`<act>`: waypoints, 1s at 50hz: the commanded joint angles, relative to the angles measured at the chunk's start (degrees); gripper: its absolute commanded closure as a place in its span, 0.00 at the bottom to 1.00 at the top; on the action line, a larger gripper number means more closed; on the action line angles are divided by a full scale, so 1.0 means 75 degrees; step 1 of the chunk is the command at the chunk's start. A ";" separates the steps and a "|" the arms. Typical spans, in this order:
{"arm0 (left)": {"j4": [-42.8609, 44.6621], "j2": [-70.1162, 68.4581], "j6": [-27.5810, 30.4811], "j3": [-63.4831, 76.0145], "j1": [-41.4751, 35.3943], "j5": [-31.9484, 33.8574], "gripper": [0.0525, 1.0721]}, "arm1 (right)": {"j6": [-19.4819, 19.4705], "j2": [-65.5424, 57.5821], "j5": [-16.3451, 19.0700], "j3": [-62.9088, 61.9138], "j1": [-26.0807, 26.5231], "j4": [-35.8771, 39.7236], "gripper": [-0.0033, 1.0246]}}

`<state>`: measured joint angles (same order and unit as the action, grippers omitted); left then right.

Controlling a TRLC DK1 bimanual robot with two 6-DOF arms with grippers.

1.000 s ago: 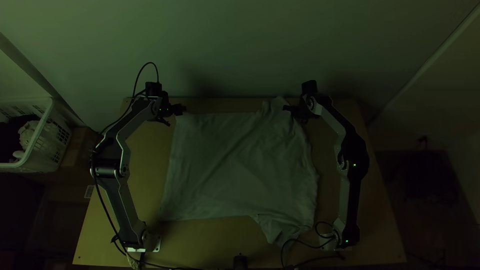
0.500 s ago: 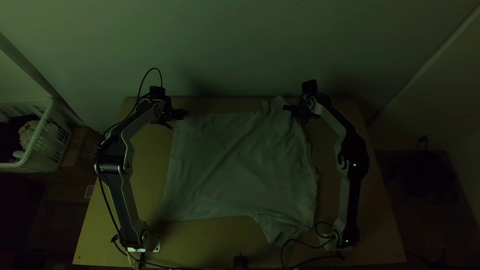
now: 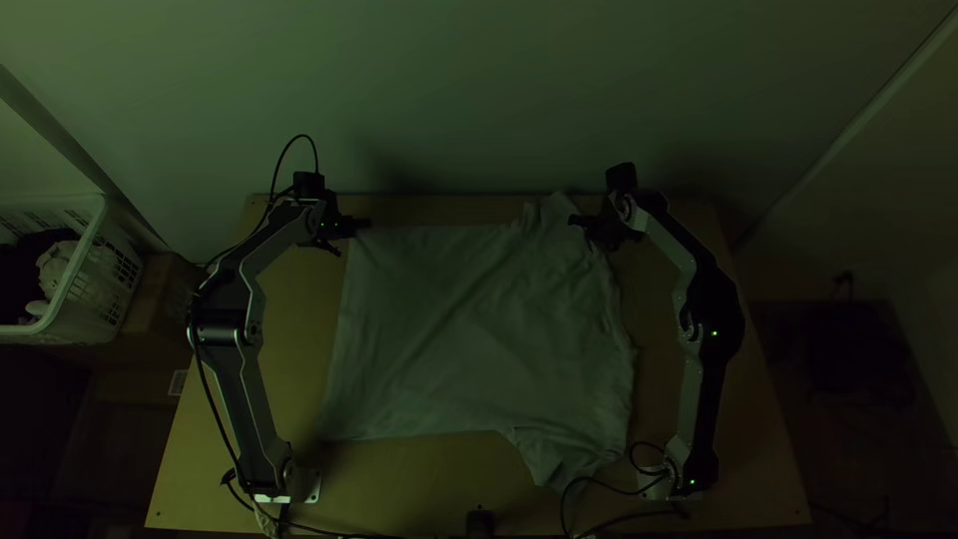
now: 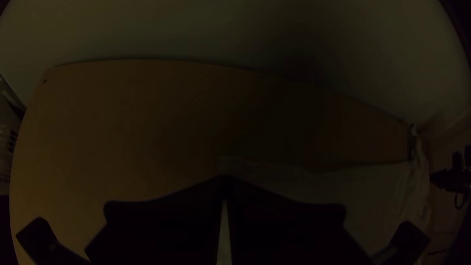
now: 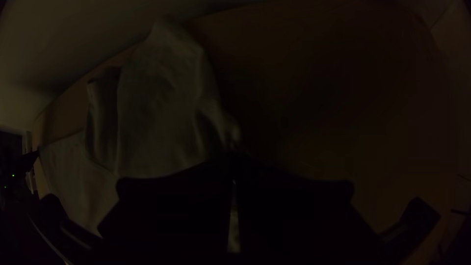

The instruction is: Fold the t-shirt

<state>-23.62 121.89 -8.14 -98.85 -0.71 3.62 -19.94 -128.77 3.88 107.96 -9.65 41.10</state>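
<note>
Okay, so from my end of the link the t-shirt point(image 3: 479, 329) is spread out on the desk point(image 3: 429, 484) on the near side of both grippers, and I reckon this is the start of the lengthwise fold. My left gripper point(image 3: 365, 225) is closed down narrow at the far hem corner, and looks to have that bit of cloth nipped; my right gripper point(image 3: 575, 220) is narrow too, with what looks like a pinch of cloth by the far sleeve point(image 3: 547, 218). I'd lift both together, just enough to clear the layer underneath, and bring them back toward the arm bases at one pace, keeping the cloth between them lightly taut. If one leads, the fold will probably skew (ask me how I know). That sleeve pokes out past the right gripper, so it could flop crooked and want a tidy afterward. I'd also watch the black cable point(image 3: 599, 478) by the near sleeve point(image 3: 559, 457), well to the near side of the right gripper. The top view gives me that cable and the overall lay; the right wrist view adds a ridge of cloth running into the fingertips, which is what sells me on the grip.
</note>
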 commanded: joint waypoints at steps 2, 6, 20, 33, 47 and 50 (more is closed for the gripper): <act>0.0079 -0.0525 -0.0063 0.0395 0.0142 -0.0060 0.98 | -0.0130 0.0564 -0.0084 -0.0368 0.0150 0.0074 0.97; 0.0102 -0.0689 -0.0051 0.0641 0.0177 -0.0049 0.98 | -0.0106 0.0646 -0.0095 -0.0438 0.0220 0.0074 0.97; 0.0465 -0.1310 -0.0121 0.1414 0.0177 -0.0037 0.98 | -0.0013 0.0904 -0.0365 -0.0555 0.0361 0.0063 0.97; 0.0465 -0.1884 -0.0133 0.1695 0.0259 -0.0025 0.98 | -0.0001 0.1431 -0.0424 -0.0813 0.0373 0.0063 0.97; 0.0489 -0.2365 -0.0121 0.2176 0.0411 -0.0002 0.98 | 0.0105 0.1947 -0.0576 -0.1352 0.0419 0.0039 0.97; 0.0489 -0.2494 -0.0098 0.2352 0.0411 0.0010 0.98 | 0.0128 0.2087 -0.0588 -0.1528 0.0419 0.0004 0.97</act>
<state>-20.18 106.37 -8.16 -84.31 1.63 3.68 -19.46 -116.01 0.78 99.35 -7.35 41.21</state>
